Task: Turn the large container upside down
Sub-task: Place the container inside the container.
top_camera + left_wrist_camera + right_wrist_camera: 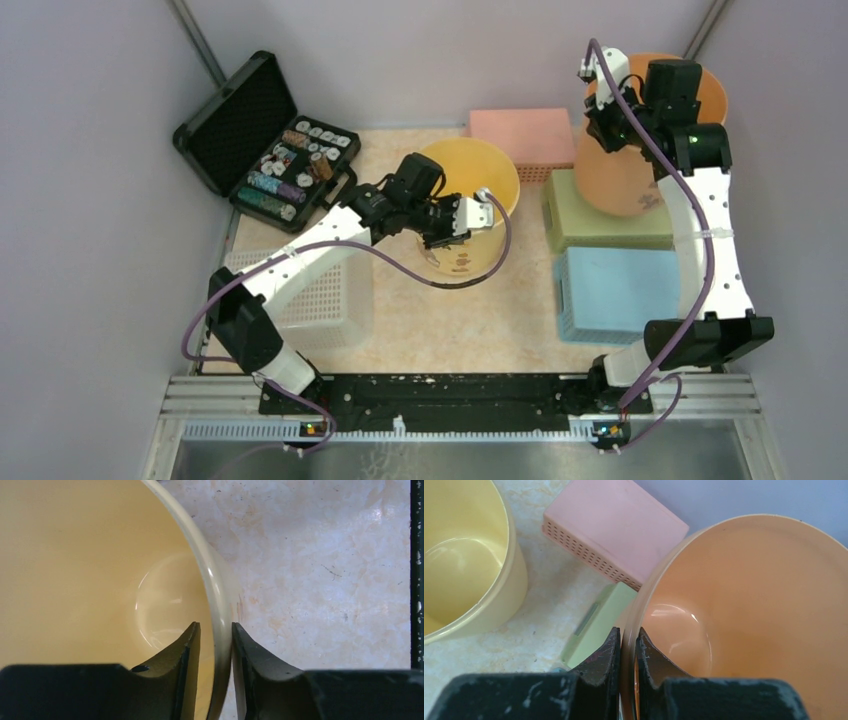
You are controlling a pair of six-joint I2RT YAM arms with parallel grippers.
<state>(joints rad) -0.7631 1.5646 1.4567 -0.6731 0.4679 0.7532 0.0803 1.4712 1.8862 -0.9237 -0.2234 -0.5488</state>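
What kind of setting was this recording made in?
Probably a robot lab test cell, not a home: plain grey panels box in a small table, both arms sit on a metal rail, and yellow tub, orange tub and white basket look like props.

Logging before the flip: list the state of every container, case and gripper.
yellow container: open side up.
orange container: open side up, rim pinched.
black case: lid open.
left gripper: astride yellow container's rim, grip unclear.
right gripper: shut on orange container's rim.
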